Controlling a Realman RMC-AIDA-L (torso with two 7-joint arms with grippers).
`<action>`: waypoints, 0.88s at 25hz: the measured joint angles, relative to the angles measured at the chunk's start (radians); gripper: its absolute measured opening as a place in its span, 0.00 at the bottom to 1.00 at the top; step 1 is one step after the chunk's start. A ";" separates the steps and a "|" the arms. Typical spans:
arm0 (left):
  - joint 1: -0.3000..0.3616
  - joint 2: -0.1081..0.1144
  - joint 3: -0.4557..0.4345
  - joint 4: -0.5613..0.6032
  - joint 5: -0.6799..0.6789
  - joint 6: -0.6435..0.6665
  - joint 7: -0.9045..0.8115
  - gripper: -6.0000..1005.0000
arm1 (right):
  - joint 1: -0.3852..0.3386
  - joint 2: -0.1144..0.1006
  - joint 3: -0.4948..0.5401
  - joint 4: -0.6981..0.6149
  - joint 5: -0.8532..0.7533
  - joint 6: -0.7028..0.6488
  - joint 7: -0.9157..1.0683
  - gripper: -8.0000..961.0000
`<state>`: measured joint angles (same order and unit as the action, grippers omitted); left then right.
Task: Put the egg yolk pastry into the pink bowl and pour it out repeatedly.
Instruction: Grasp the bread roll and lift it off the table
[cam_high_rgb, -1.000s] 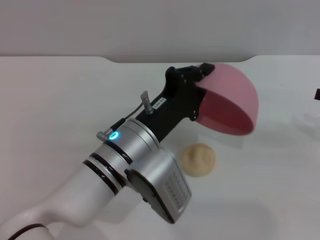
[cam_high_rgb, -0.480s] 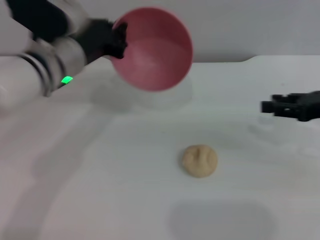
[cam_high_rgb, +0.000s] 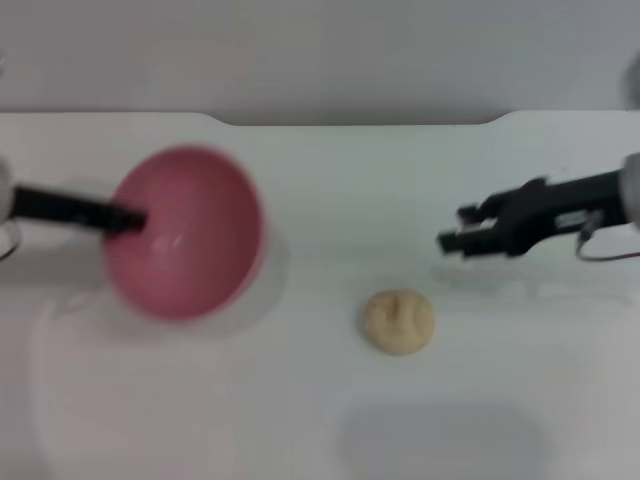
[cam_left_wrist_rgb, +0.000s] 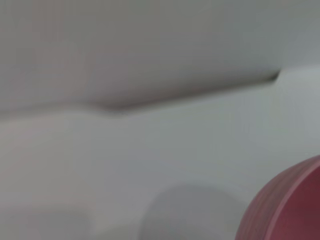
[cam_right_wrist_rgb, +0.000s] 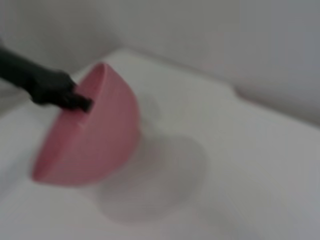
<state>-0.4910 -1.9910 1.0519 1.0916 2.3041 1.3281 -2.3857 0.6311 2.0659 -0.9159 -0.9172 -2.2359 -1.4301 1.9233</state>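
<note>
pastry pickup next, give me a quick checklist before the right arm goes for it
1. Small round tan egg yolk pastry lies free on the white table: ok.
2. Glossy pink plastic bowl is empty: ok.
3. Bowl held at its rim by the left gripper: ok.
4. Bowl upright to receive: not ok, it is tilted.
5. Right gripper over the pastry: not ok, it is beyond it, off to the right.
6. Right gripper open enough: cannot tell.
</note>
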 joint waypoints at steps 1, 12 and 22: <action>0.012 0.002 -0.003 0.027 0.028 0.040 -0.026 0.01 | 0.019 0.001 -0.030 0.016 -0.035 0.010 0.014 0.63; 0.162 -0.064 -0.026 0.412 0.217 0.383 -0.179 0.01 | 0.099 0.010 -0.247 0.128 -0.112 0.105 0.079 0.65; 0.137 -0.066 0.118 0.409 0.230 0.390 -0.232 0.01 | 0.103 0.011 -0.367 0.217 -0.028 0.225 0.073 0.63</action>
<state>-0.3541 -2.0573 1.1702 1.5004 2.5345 1.7182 -2.6175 0.7339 2.0771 -1.2833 -0.7007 -2.2634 -1.2053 1.9965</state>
